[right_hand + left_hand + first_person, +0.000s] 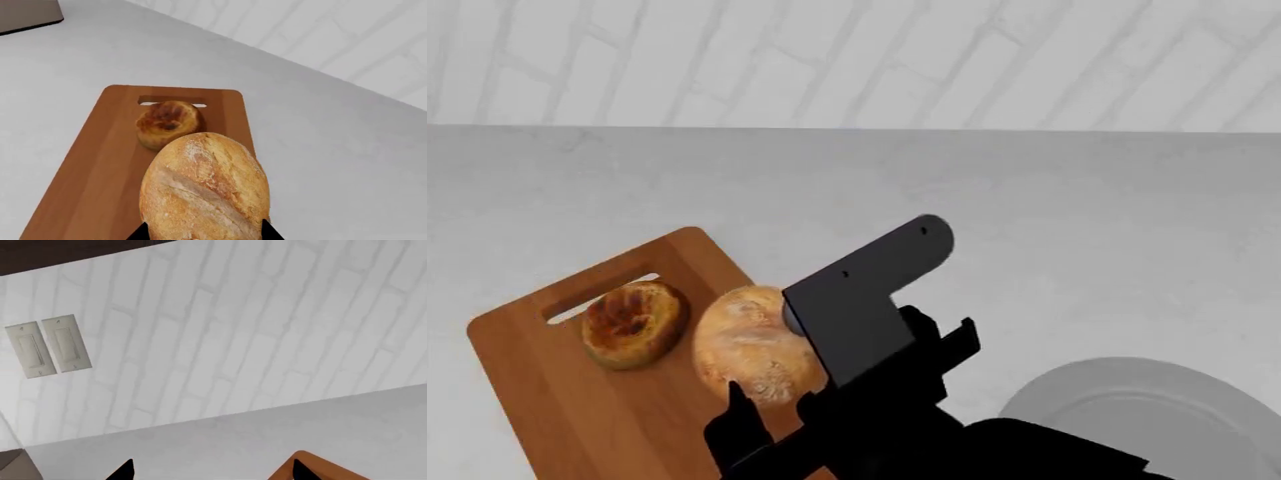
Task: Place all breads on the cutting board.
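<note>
The wooden cutting board [554,400] lies at the left of the grey counter, slot handle at its far end. The darker glossy roll [634,322] rests on it near the handle; it also shows in the right wrist view [167,122]. My right gripper [203,231] is shut on the pale floury roll [203,192], fingertips against both its sides, over the board [87,175]. In the head view this roll [747,345] sits beside the dark one, partly hidden by my right arm [868,300]. My left gripper [213,474] is open and empty, facing the wall, a board corner [283,470] by one fingertip.
A round grey plate [1134,410] lies at the front right of the counter. A white brick wall [854,60] backs the counter. Two wall switches [50,345] show in the left wrist view. A brown box edge [27,12] stands at the counter's far end.
</note>
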Tool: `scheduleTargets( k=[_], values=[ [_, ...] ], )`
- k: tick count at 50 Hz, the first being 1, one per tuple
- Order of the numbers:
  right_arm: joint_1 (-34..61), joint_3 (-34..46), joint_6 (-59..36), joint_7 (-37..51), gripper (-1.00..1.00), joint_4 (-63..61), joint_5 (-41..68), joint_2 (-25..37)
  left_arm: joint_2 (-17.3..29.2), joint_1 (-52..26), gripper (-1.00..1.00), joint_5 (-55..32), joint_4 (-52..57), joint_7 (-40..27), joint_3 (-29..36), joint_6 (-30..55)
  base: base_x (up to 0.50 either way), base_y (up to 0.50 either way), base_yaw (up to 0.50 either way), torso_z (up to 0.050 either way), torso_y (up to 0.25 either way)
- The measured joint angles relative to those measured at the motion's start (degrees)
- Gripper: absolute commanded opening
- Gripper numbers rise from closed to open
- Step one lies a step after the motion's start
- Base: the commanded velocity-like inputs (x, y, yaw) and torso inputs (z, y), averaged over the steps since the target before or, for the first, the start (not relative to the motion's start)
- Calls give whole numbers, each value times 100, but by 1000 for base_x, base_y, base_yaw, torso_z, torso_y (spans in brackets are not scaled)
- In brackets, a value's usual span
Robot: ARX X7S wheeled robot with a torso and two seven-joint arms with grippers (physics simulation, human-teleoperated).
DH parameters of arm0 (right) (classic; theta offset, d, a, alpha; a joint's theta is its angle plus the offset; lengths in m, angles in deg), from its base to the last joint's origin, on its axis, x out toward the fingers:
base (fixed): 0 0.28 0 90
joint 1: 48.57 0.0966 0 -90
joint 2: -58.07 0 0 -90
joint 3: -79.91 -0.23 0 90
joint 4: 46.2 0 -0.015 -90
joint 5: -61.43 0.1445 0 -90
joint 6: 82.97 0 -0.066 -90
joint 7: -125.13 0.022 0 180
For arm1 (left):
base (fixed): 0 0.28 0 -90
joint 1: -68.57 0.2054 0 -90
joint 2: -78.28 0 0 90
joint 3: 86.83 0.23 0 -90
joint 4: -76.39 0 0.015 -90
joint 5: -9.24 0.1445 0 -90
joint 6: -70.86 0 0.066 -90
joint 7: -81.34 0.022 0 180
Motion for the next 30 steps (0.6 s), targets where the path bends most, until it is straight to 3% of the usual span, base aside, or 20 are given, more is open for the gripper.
scheduleTargets(
  k=[30],
  values=[
    [528,603,114,-72,-100,1133,93,-236,-73,288,100,159,14,97,-200,21,0,0,0,0,0]
  ],
)
